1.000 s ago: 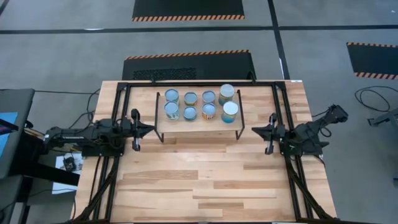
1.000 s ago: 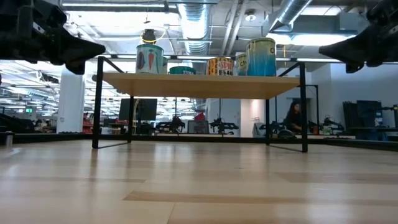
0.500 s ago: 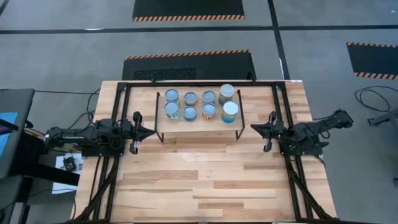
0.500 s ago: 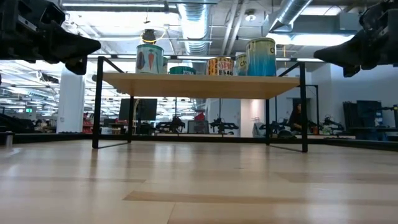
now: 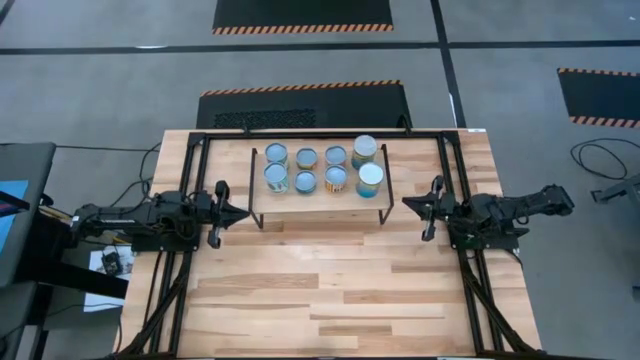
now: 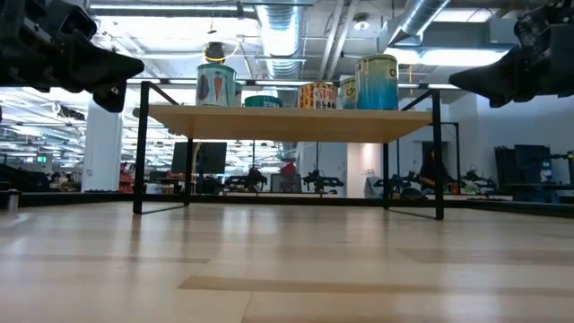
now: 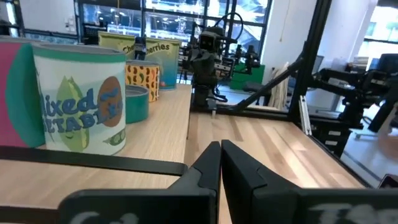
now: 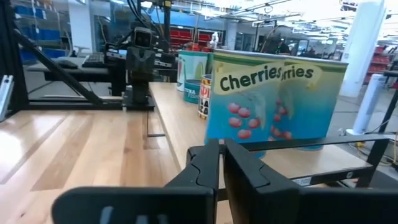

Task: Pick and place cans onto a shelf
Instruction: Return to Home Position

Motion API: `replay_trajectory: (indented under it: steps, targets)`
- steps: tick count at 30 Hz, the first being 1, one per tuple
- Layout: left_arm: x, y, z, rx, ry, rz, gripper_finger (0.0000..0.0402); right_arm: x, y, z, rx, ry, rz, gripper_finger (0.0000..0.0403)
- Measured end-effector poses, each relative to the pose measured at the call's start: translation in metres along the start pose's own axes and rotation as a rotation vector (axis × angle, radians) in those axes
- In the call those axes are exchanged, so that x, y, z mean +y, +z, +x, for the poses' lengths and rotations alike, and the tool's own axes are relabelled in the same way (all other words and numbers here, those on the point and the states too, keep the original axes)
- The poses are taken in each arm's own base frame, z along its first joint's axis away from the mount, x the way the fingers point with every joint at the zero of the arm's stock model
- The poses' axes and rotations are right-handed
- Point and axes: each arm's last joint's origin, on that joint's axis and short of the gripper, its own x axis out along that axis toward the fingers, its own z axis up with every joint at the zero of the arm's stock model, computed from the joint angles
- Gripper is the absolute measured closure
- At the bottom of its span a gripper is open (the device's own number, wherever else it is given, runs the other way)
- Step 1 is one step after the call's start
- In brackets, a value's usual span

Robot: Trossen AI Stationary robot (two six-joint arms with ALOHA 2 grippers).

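Several cans point(image 5: 320, 167) stand upright in two rows on the light wooden shelf point(image 5: 318, 205), whose thin black legs rest on the table. In the low view the cans point(image 6: 305, 90) stand on the shelf board point(image 6: 287, 124). My left gripper point(image 5: 246, 210) is shut and empty, just left of the shelf's near left leg, and its fingers show in the left wrist view point(image 7: 220, 158). My right gripper point(image 5: 406, 204) is slightly open and empty, right of the shelf, and also shows in the right wrist view point(image 8: 221, 155). A "Cherries" can point(image 8: 273, 102) and a "Mixed Vegetables" can point(image 7: 79, 99) show close by.
A black metal frame point(image 5: 320, 135) runs round the table's far part, with rails down both sides point(image 5: 470, 290). The wood-plank tabletop point(image 5: 320, 290) stretches in front of the shelf. A person point(image 6: 437, 170) shows in the room behind.
My right arm has drawn its elbow out toward the table's right edge, and its gripper has slid a little toward the shelf and the far edge. My left gripper has shifted slightly toward the near edge. The cans have stayed where they were.
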Motion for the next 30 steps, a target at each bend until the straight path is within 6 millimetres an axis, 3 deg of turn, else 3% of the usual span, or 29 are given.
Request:
replay_trajectory:
  steps: [30]
  targets:
    - [0.0001, -0.0003, 0.0, 0.001, 0.002, -0.013, 0.04, -0.0003, -0.0002, 0.0001, 0.001, -0.002, -0.004, 0.0359]
